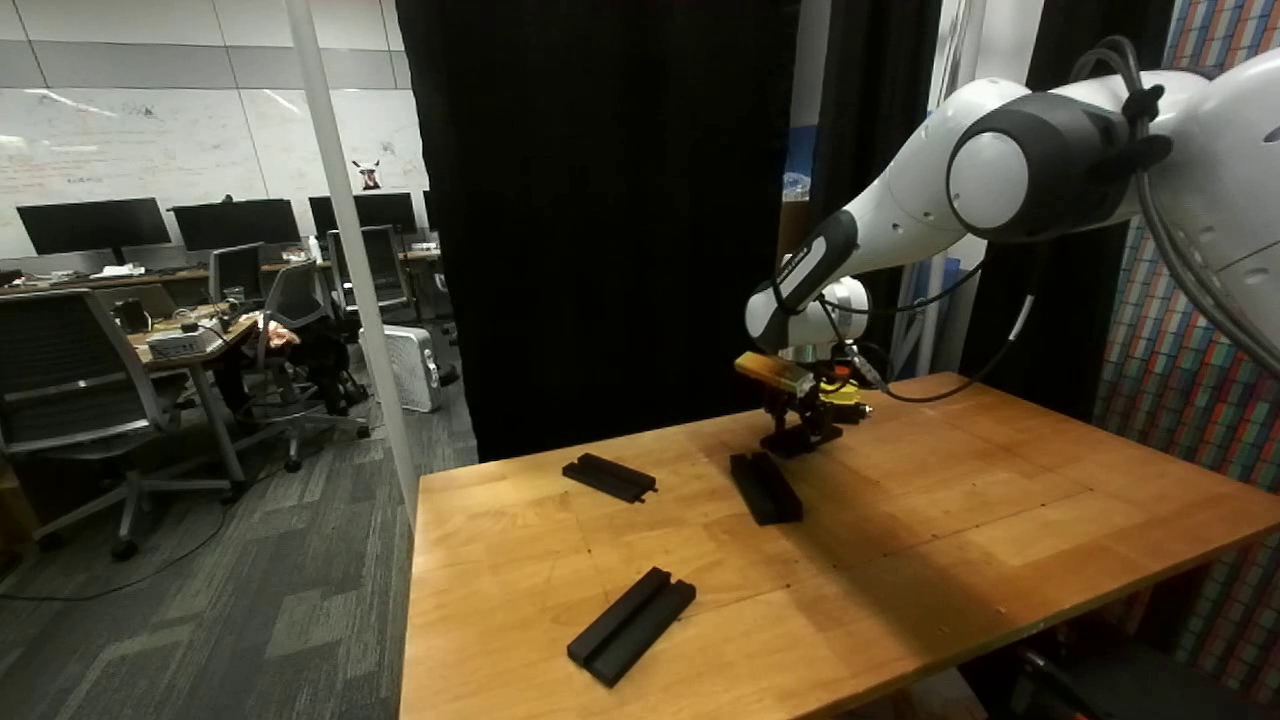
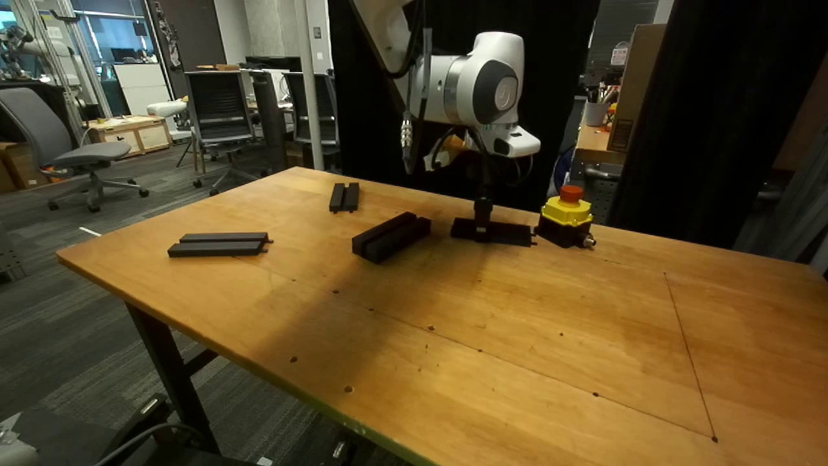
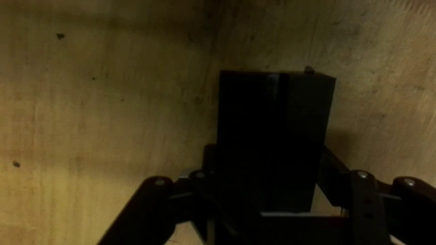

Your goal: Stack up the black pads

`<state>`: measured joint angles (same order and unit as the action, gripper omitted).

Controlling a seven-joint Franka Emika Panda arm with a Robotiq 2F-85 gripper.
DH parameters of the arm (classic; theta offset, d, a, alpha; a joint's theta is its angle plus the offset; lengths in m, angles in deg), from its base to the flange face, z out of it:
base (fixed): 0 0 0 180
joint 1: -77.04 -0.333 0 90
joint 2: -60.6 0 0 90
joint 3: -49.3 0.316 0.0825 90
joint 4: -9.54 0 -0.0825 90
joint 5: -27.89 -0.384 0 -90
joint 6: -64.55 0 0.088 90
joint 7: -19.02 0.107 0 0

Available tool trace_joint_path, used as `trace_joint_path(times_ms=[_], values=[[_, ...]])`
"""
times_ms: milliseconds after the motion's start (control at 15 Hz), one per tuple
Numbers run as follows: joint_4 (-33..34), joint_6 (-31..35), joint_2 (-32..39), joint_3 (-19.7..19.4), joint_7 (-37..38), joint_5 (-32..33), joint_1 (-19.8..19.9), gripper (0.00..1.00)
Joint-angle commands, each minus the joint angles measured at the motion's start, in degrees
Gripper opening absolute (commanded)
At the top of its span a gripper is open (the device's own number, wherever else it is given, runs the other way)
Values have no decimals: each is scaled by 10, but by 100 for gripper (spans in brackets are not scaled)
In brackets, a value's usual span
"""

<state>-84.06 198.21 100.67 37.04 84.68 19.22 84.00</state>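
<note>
My gripper [image 2: 482, 228] is down at the table by the back edge, shut on a black pad [image 2: 510, 234] that lies flat on the wood. In the wrist view the fingers press on both long sides of this pad [image 3: 248, 109]; the fingertips themselves are too dark to make out. Beside it sits a thicker black block [image 2: 391, 238], apparently two black pads laid one on the other, also seen as a stack [image 1: 757, 488] in an exterior view. Two single black pads lie apart: one near the far-left edge [image 1: 605, 476], one toward the front [image 1: 628, 628].
A yellow box with a red button [image 2: 566, 212] stands close to the held pad, near the back edge of the wooden table [image 2: 517, 388]. Behind that edge hangs a black curtain [image 1: 620, 220].
</note>
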Motion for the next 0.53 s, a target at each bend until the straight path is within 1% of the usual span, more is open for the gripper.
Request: trace_joint_path(times_ms=[0, 200, 333, 467], values=[[-21, -12, -33, -1, -20, 15, -12, 46], [-45, -11, -66, -2, -24, 24, -29, 46], [-61, -7, -93, -10, -15, 44, -46, 46], [-77, -6, -122, -7, -23, 63, -55, 46]])
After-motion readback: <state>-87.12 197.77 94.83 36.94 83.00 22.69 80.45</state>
